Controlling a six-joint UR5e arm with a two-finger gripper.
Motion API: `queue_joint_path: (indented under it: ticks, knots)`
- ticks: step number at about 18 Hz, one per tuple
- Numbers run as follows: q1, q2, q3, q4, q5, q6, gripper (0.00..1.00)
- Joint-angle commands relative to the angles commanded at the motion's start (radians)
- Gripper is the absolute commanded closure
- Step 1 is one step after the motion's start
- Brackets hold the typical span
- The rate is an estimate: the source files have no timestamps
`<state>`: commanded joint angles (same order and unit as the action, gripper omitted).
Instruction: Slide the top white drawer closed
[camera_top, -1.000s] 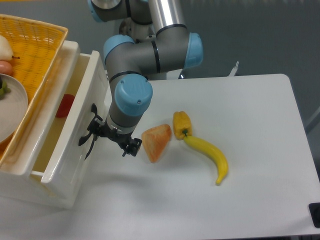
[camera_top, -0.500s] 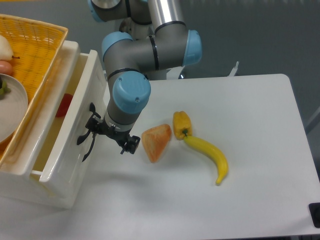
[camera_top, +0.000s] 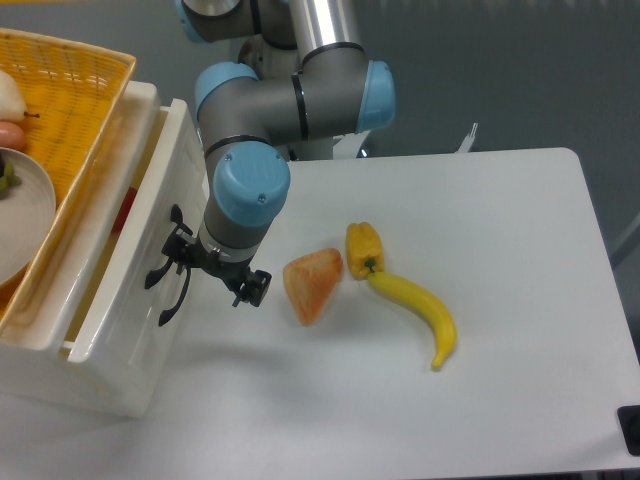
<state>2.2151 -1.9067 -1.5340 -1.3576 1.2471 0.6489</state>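
Top white drawer (camera_top: 120, 270), left of frame: partly open, a red item (camera_top: 124, 212) inside; pushed further in than a second ago; gripper (camera_top: 205, 272) against its front by the black handle (camera_top: 172, 280), fingers' spread cannot be told; wicker basket (camera_top: 60, 120) upper left: holds a white plate (camera_top: 25, 215); table (camera_top: 480, 260): orange wedge (camera_top: 312, 282), yellow pepper (camera_top: 363, 248), banana (camera_top: 420, 315), unmoved.

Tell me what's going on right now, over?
Gripper against the front of the top white drawer, at its black handle; jaw state unclear. Drawer partly open, red item inside. Nothing seen blocking it.
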Motion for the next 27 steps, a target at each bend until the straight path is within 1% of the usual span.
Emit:
queue_joint_path:
  ticks: [18,23,27]
  knots:
    - [-0.017,0.002,0.000,0.000,0.002,0.000,0.00]
    - [0.000,0.002,0.005,0.000,0.002,0.005,0.00]
    - [0.032,0.005,0.009,0.002,0.002,0.012,0.00]
